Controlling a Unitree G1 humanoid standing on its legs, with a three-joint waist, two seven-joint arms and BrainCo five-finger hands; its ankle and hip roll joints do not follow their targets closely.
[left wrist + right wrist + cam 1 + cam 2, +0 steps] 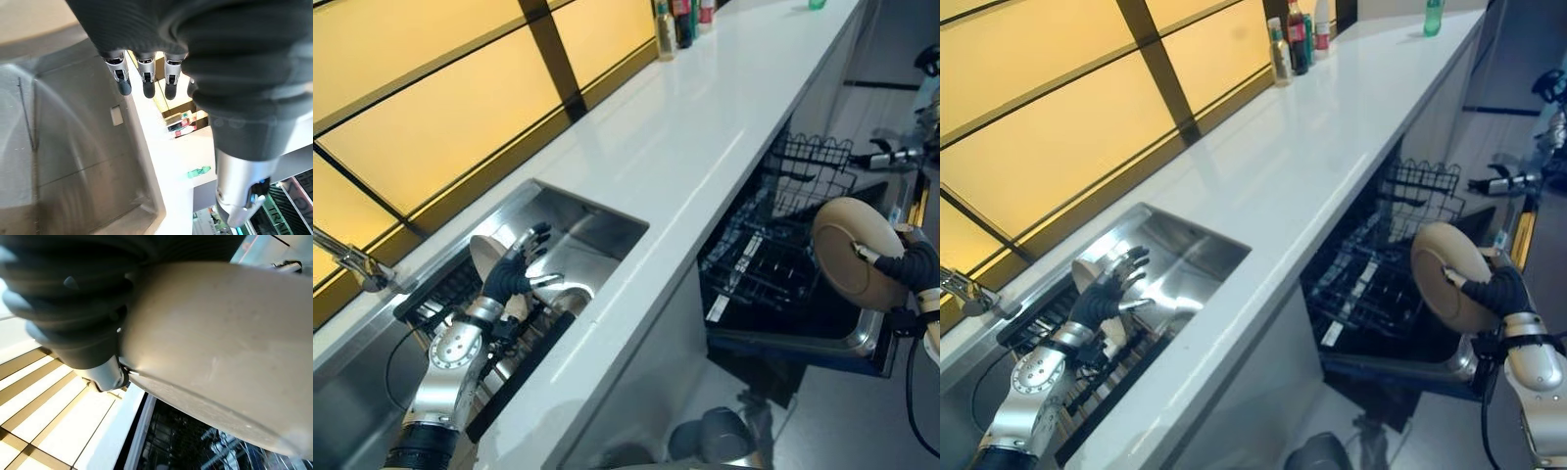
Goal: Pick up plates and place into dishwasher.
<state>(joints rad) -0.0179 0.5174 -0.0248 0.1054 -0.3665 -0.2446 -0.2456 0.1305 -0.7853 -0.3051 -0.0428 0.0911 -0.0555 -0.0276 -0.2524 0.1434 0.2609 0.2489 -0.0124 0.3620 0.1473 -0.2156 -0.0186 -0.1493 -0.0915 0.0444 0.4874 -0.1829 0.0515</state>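
A round beige plate point(855, 251) hangs upright over the open dishwasher point(803, 338), with my right hand point(913, 266) shut on its right rim. In the right wrist view that plate point(220, 352) lies against the palm, the thumb point(105, 375) pressed on its underside. Below it stands the black wire lower rack point(769, 257). My left hand point(512, 272) hovers open with spread fingers point(145, 81) over the steel sink point(597, 227). It holds nothing. Behind it another beige plate point(483, 252) stands in the dark sink rack point(524, 357).
The white counter point(705, 147) runs between sink and dishwasher. A faucet point(354, 262) sits at the sink's left. Bottles point(680, 22) stand at the counter's far end, a green bottle point(1433, 15) beyond. A wire upper basket point(813, 162) sticks out behind the lower rack.
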